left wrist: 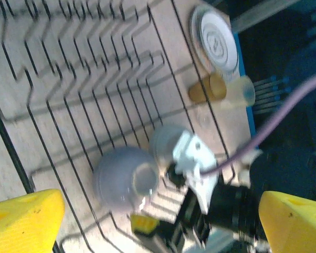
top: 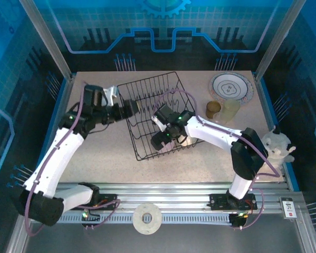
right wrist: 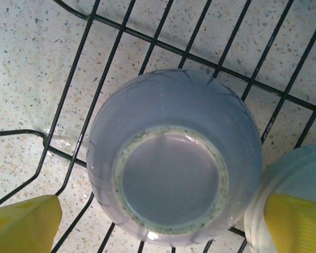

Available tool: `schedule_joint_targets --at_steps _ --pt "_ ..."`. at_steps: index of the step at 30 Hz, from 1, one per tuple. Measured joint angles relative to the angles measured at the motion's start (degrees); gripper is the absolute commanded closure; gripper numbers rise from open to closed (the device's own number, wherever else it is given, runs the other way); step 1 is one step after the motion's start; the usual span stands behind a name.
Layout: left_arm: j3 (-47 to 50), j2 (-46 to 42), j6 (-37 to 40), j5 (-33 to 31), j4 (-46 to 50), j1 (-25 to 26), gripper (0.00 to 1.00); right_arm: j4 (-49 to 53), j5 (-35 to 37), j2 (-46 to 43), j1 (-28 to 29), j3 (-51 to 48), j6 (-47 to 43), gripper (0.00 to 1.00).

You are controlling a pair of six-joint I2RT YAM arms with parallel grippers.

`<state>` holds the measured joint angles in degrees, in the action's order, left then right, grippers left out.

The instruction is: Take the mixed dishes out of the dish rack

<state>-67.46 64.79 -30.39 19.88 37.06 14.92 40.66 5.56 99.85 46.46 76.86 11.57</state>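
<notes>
While the right hand [right wrist: 160, 224] gapes, a bowl [right wrist: 171, 158] (upturned) lies beneath it.

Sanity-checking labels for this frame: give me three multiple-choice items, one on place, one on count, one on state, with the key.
1. Where is the brown cup? A. on the table, right of the dish rack; B. inside the rack; C. at the table's left edge.
2. How many cups stand by the plate? A. one; B. four; C. two.
3. How does the bowl under the right hand lie? A. upright; B. upside down; C. on its side.
Key: 1 A, it stands on bare tabletop outside the wires; 2 C, the brown one and a translucent cup; 3 B, its foot ring faces up.
</notes>
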Motion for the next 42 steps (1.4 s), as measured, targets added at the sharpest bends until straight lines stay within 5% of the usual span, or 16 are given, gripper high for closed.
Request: schedule_joint_targets --at_steps 9,20,34,42 --pt "13.16 -10.88 -3.74 0.15 0.33 1.55 0.03 0.33 0.70 3.85 -0.02 2.45 0.11 0.16" --pt "16.83 -12.50 -7.08 0.11 0.26 4.33 0.03 0.42 1.49 9.03 -3.87 9.88 0.20 0.24" --pt "16.65 -7.10 -13.66 -2.80 -6.19 14.71 0.15 -0.72 -0.26 10.47 -12.04 11.63 1.66 0.16" --pt "13.92 3.54 -16.11 -8.98 -9.51 22.69 0.23 -3.28 -6.84 1.66 -14.93 8.31 4.07 0.05"
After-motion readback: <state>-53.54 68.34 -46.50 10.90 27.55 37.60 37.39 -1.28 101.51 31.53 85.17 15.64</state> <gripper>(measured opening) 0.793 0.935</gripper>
